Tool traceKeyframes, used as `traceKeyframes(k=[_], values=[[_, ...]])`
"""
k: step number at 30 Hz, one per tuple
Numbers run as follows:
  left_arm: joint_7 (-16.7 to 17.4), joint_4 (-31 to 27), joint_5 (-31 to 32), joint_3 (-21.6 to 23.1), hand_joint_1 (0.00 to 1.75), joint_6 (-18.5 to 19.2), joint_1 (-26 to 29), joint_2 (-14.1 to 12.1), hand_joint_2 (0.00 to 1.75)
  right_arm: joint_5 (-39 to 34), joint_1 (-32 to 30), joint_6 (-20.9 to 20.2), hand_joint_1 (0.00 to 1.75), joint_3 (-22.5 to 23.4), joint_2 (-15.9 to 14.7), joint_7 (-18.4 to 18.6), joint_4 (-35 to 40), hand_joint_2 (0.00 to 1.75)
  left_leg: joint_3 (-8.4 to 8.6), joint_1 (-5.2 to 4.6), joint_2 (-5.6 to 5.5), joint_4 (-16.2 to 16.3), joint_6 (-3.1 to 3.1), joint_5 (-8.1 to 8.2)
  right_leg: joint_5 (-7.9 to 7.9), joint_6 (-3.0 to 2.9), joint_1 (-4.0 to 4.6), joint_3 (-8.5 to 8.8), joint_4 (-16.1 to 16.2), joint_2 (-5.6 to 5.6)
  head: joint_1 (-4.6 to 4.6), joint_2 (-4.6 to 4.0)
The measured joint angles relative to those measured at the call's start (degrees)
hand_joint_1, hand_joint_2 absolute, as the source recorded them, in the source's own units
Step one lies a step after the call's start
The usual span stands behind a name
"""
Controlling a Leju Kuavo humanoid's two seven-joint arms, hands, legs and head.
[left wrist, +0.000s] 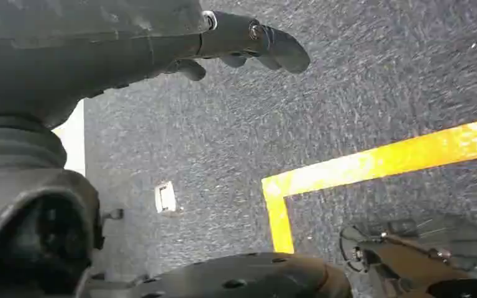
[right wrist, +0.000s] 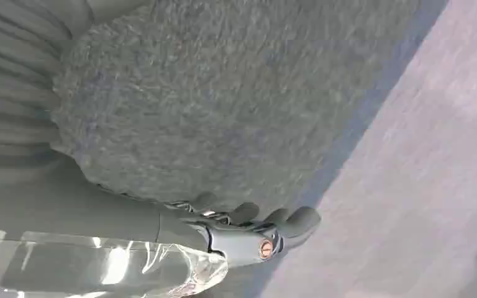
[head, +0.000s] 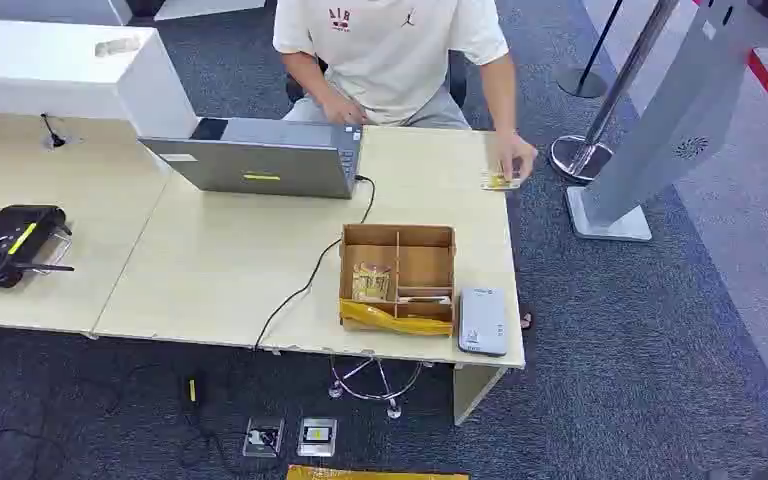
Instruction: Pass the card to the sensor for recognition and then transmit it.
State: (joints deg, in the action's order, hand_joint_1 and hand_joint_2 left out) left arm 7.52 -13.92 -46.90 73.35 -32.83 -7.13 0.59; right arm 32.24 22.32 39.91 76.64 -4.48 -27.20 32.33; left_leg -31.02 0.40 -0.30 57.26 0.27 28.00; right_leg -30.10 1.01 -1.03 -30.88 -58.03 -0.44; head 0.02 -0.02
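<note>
Yellow floor tape (head: 375, 472) marks the carpet at 6 o'clock in the head view, with two small floor sockets (head: 290, 437) just beyond it. On the pale counter (head: 210, 270), a grey card sensor (head: 483, 321) lies at the near right corner, touching the right side of an open brown divided box (head: 398, 275) that holds packets and a yellow strip along its near wall. A black cable (head: 310, 280) runs from the counter's near edge up to a grey laptop (head: 260, 158) at 11 o'clock from the box. A black device (head: 10, 245) sits at 9 o'clock on the adjoining counter.

A seated person in a white T-shirt (head: 390, 50) rests a hand (head: 512, 158) on a small yellow-and-white card (head: 498, 182) at the counter's far right edge, at 1 o'clock from the box and well apart from the sensor. A grey kiosk stand (head: 650, 140) leans on the carpet at 3 o'clock from the card.

The robot's left hand (left wrist: 248, 43) hangs over the carpet, fingers extended and loosely apart, holding nothing. The right hand (right wrist: 254, 233) also hangs above the carpet, its fingers side by side and slightly curled, nothing visible in them; whether they are spread or pressed together cannot be told.
</note>
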Motion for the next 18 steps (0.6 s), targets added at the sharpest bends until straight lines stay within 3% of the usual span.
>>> traceKeyframes(k=[3, 8, 15, 18], values=[[-2.19, 0.0, -0.64, 0.0, 0.0, -0.83, 0.12, -0.09, 0.0, -0.09, -2.41, 0.09, 0.0, -10.47, 0.94, 5.22, 11.92, 1.75, -0.13, -0.05, 0.18, -0.04, -0.02, 0.01, 0.01, -0.01, -0.03, -0.12, -0.07, 0.2, -0.07, 0.0], [-4.11, -0.24, -0.26, -0.07, 0.0, -1.75, -1.09, -0.13, 0.0, 3.43, -3.29, 0.13, 0.0, -25.4, 3.28, 5.65, 27.55, 1.75, 0.0, -0.01, 0.35, -0.05, -0.03, -0.03, 0.04, -0.02, 0.0, -0.07, -0.06, 0.38, -0.09, 0.0], [1.72, -3.23, 5.76, -0.72, 0.0, -1.75, -7.45, -2.01, 0.0, 8.07, -3.29, 0.09, 0.0, -43.96, 5.93, 9.32, 40.41, 1.75, -0.14, 0.05, -0.26, -0.05, -0.06, -0.38, 0.18, -0.09, 0.06, -0.03, -0.1, -0.24, -0.05, 0.0], [5.15, -4.92, 11.03, -1.68, 0.0, -1.31, -10.09, -2.99, 0.0, 14.16, -3.27, 0.09, 0.0, -51.24, 6.14, 11.83, 43.07, 1.75, -0.15, 0.05, -0.26, -0.05, -0.08, -0.45, 0.22, -0.07, 0.06, -0.04, -0.12, -0.23, -0.02, 0.0]])
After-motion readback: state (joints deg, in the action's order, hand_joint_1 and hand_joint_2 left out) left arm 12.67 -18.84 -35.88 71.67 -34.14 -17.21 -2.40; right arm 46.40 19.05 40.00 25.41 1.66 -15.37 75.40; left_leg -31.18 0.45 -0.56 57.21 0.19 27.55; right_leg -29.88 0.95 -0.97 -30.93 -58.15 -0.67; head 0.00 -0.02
